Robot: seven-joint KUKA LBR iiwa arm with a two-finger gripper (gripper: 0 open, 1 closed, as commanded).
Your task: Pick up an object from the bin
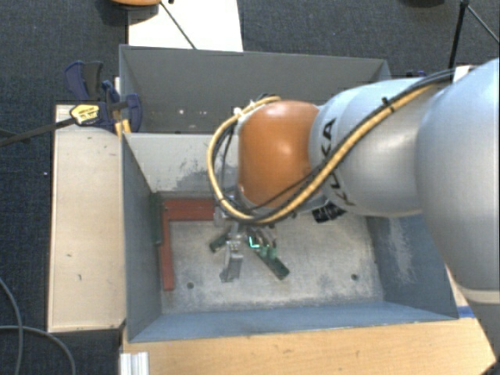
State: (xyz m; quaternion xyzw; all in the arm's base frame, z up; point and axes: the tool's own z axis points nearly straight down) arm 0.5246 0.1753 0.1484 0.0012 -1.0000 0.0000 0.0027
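The end effector (254, 272) is down near the floor of the bin (297, 316), a little left of the middle. Its two fingers (232, 266) are spread apart, one grey and pointing straight down, the other darker and angled toward the right. Nothing is visible between them, and the grey floor under the gap looks bare. A small green spot sits up by the finger bases; whether it belongs to the robot or is a loose thing cannot be told.

Above the fingers the orange cover (273, 158) on the wrist and the thick silver arm (406, 147) hide much of the right and back of the bin.

The one clear thing to pick is a red L-shaped piece (167, 256). It lies flat on the floor just to the left of the end effector, with one leg along the left wall and the other along the back.

The task appears to be at the reaching step, with no grasp made yet. The next move likely calls for shifting the end effector left until one leg of the red piece lies between the spread fingers, then closing. The nearby wall leaves little room for the outer finger.
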